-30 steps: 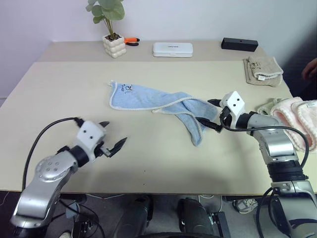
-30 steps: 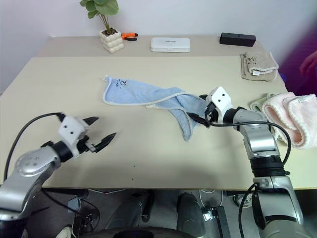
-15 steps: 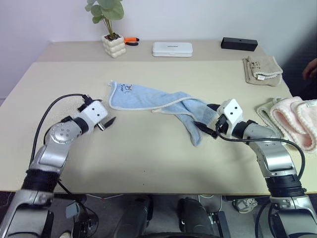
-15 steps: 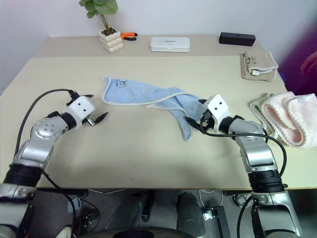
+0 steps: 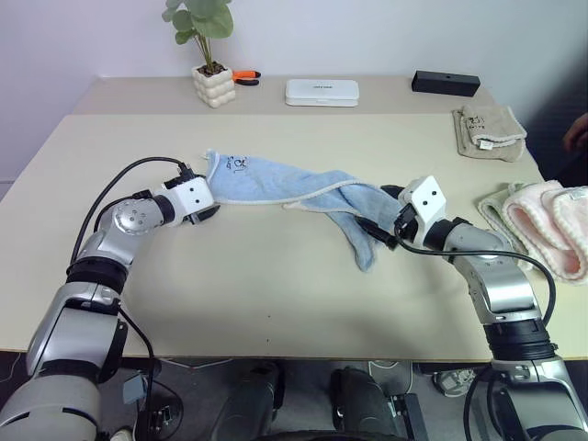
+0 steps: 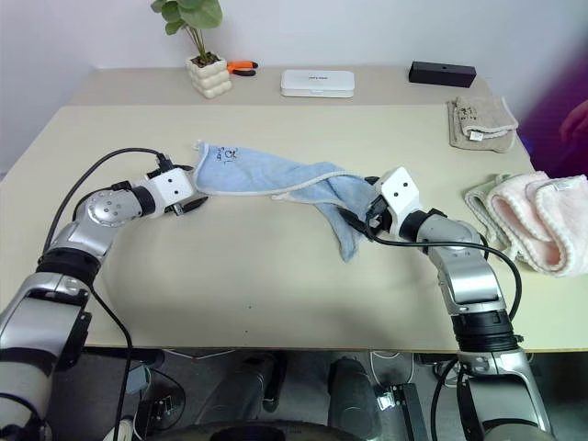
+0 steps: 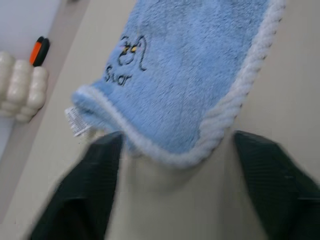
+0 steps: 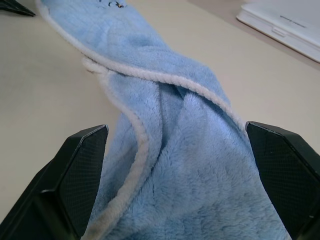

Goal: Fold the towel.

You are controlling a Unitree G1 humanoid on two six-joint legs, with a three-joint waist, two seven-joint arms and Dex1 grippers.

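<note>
Lying twisted across the middle of the table point(image 5: 276, 294), the towel point(image 5: 276, 184) stretches from its embroidered corner on the left to a bunched end on the right that trails toward the near edge. The left gripper point(image 5: 209, 210) sits right at that marked corner, fingers point(image 7: 95, 170) spread with the white hem just between their tips, nothing pinched yet. Over on the other side, the right gripper point(image 5: 384, 216) is wide open, one finger point(image 8: 80, 170) on each side of the bunched folds, not clamped on them.
</note>
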